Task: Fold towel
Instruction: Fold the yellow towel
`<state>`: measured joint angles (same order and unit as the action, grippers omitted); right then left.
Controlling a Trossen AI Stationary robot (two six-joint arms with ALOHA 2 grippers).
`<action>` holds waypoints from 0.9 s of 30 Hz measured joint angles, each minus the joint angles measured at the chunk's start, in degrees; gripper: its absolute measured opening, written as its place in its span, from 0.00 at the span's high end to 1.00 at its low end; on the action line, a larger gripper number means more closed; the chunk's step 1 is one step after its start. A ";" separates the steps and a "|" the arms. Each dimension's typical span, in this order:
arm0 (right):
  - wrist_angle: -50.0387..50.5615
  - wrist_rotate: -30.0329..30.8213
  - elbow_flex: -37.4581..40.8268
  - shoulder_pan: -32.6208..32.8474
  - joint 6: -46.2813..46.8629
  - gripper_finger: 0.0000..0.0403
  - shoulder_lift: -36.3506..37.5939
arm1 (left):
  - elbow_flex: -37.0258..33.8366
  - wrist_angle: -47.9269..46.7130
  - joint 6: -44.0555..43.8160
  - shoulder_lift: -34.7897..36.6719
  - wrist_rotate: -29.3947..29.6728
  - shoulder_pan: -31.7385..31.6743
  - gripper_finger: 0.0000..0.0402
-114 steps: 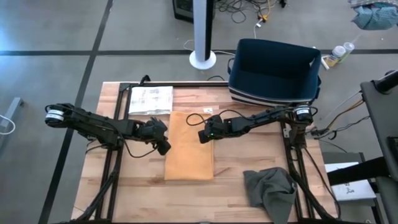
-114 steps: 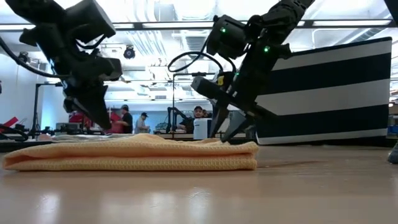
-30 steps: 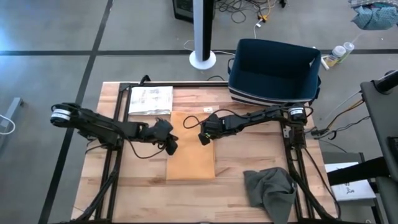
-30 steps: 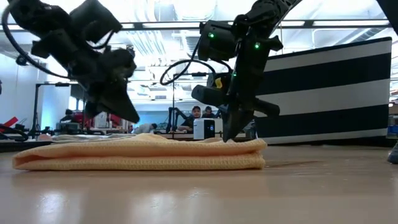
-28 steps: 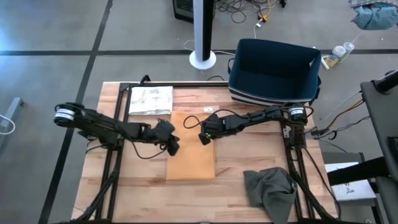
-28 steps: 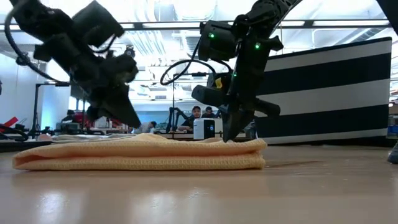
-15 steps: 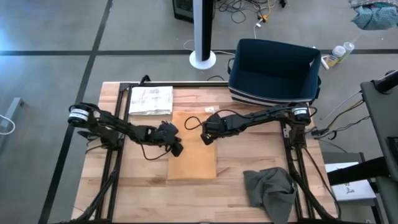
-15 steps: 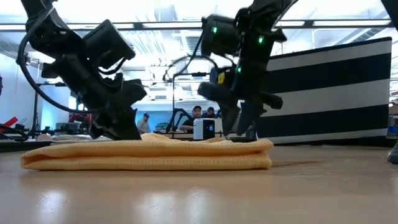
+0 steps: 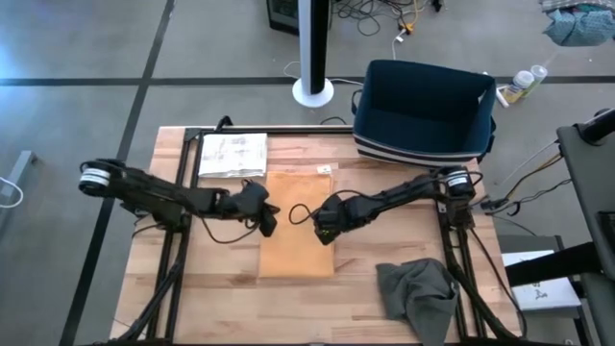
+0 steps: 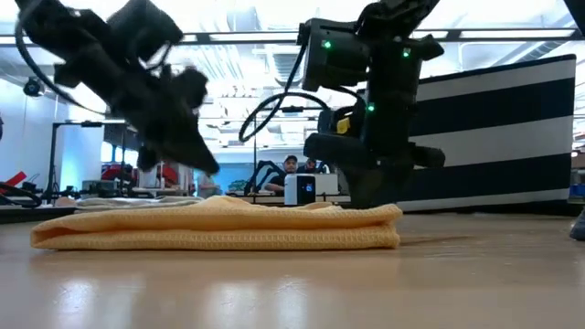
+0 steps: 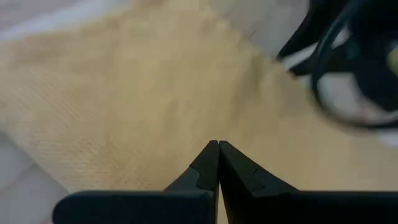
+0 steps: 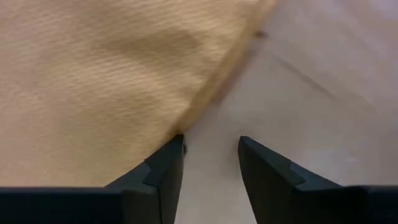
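Note:
An orange towel (image 9: 296,226) lies folded into a long strip on the wooden table, its bottom layer flat on the wood; the low view shows it as a low stack (image 10: 215,228). My left gripper (image 9: 265,221) is shut and hangs above the towel's left edge, clear of the cloth (image 10: 203,164) (image 11: 217,146). My right gripper (image 9: 328,232) points down at the towel's right edge, open (image 12: 210,149). One of its fingers stands at the cloth's edge, the other over bare wood. My right gripper comes from above, pointing down, at the towel's right long edge (image 12: 186,121). One fingertip (image 12: 173,152) stands right at that folded edge and the other (image 12: 255,155) is over the wood. I cannot tell whether the finger touches the cloth.
A dark blue bin with striped sides (image 9: 423,106) stands at the table's far right. A sheet of paper (image 9: 233,154) lies at the far left, and a grey cloth (image 9: 418,293) is crumpled at the near right. People show in the room behind (image 10: 291,166).
My left gripper dipped onto the towel's left part, then rose clear again, staying shut. My right gripper has opened and gone toward the table's near edge along the towel's right edge. The towel has slid slightly toward the table's right.

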<state>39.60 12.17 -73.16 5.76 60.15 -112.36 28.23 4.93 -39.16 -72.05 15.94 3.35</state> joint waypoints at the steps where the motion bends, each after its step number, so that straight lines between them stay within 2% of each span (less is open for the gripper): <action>1: -0.08 -0.15 -0.24 0.23 -0.01 0.65 -0.02 | -0.04 -0.53 0.01 1.99 0.02 0.23 1.00; 5: -0.88 -0.38 -1.70 0.47 -1.08 0.66 0.54 | -0.79 -3.71 3.68 8.66 -1.40 4.05 1.00; 8: 2.64 -0.19 -2.81 0.64 -1.49 0.66 1.60 | -0.81 -4.00 5.66 11.99 -1.90 9.40 1.00; 10: 8.28 0.58 -3.01 0.63 -0.09 0.66 2.38 | -0.81 -5.28 3.48 12.97 -1.04 11.94 1.00; 12: 12.67 1.96 -3.03 -0.19 2.08 0.65 2.54 | -0.87 -11.02 -0.94 14.25 0.84 13.41 1.00; 14: 13.00 2.61 -2.97 -1.88 3.30 0.65 2.60 | -0.87 -18.59 -5.75 15.00 2.74 13.79 1.00; 17: 10.06 2.98 -2.73 -4.80 3.33 0.66 2.41 | -2.02 -33.12 -12.55 15.01 3.16 13.26 1.00; 18: 8.69 3.15 -2.74 -5.73 3.30 0.67 1.95 | -2.63 -34.86 -14.31 14.35 3.51 13.25 1.00; 21: 5.19 3.43 -2.54 -7.98 1.93 0.70 -0.09 | -6.05 -31.86 -16.75 12.81 3.65 13.35 1.00; 27: 1.67 4.32 -4.14 -8.70 0.94 0.77 -3.02 | -12.10 -10.49 -15.71 5.41 2.99 13.37 1.00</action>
<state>41.27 16.49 -77.30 -2.94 61.09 -115.38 16.13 -5.56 -54.87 -66.65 18.93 16.73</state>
